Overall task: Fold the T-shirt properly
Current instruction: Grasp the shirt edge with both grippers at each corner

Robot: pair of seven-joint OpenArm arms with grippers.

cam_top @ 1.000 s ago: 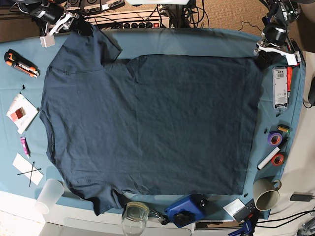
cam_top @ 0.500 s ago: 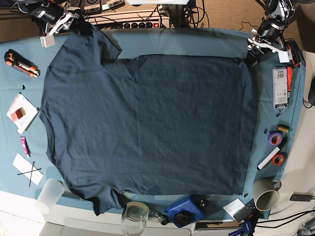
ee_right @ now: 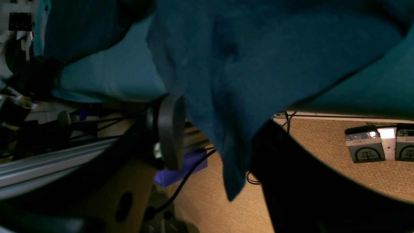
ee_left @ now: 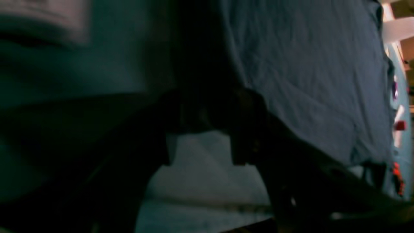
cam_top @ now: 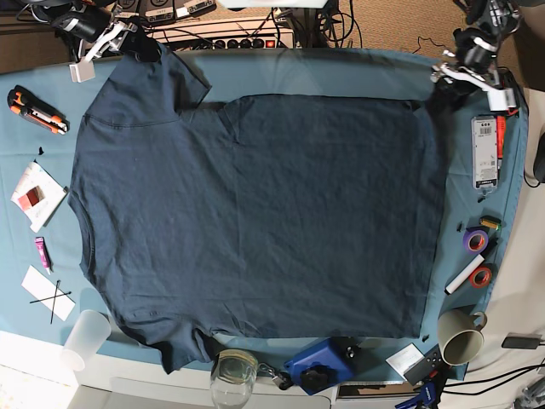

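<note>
The dark navy T-shirt lies spread flat on the teal table cloth, collar to the left and hem to the right. My right gripper is at the far left corner, part open around the far sleeve's tip. In the right wrist view the sleeve hangs between the fingers of the gripper, over the table's back edge. My left gripper is at the far right, part open at the hem's far corner. The left wrist view is dark and blurred; the shirt runs in between that gripper's fingers.
Around the shirt lie an orange box cutter, cards, a plastic cup, a glass, a blue tool, a mug, tape rolls and a white device. A power strip sits behind the table.
My left gripper moved left with the hem corner, then back up and right. The shirt's right edge shifted a little left. The right gripper has not moved.
</note>
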